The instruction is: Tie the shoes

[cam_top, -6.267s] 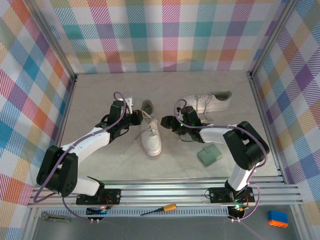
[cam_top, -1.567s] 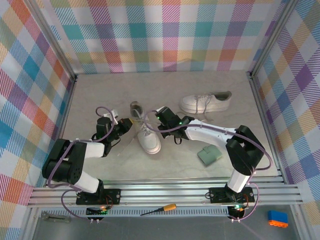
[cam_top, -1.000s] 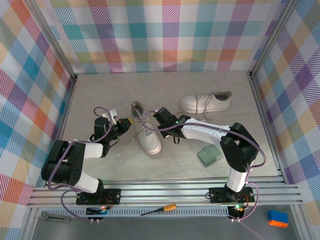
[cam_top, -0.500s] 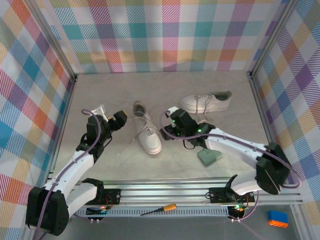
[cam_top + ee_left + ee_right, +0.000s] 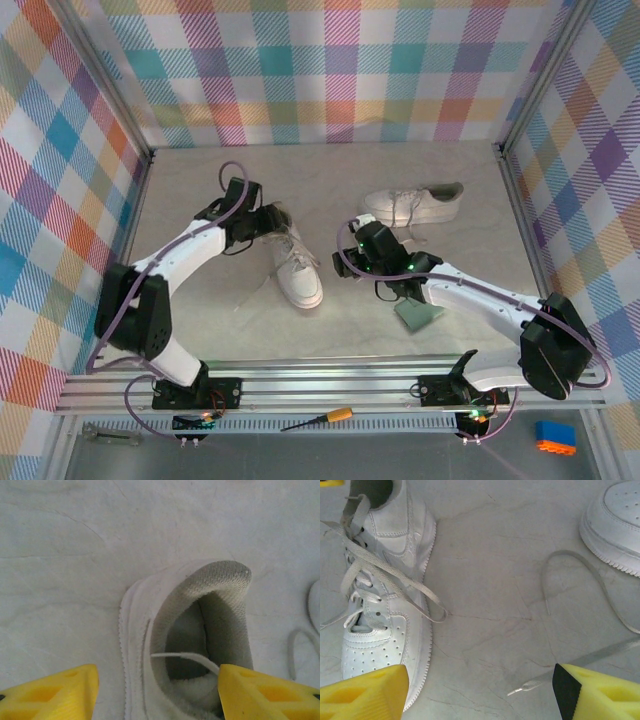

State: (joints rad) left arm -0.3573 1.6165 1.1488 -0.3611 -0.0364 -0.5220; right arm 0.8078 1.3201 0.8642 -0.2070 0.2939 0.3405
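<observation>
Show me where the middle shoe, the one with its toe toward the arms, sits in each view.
Top external: shoe at centre, toe toward the bottom.
Left wrist: shoe at bottom centre, heel end uppermost.
Right wrist: shoe along the left edge, toe downward.
Shared landmark: its grey heel lining.
</observation>
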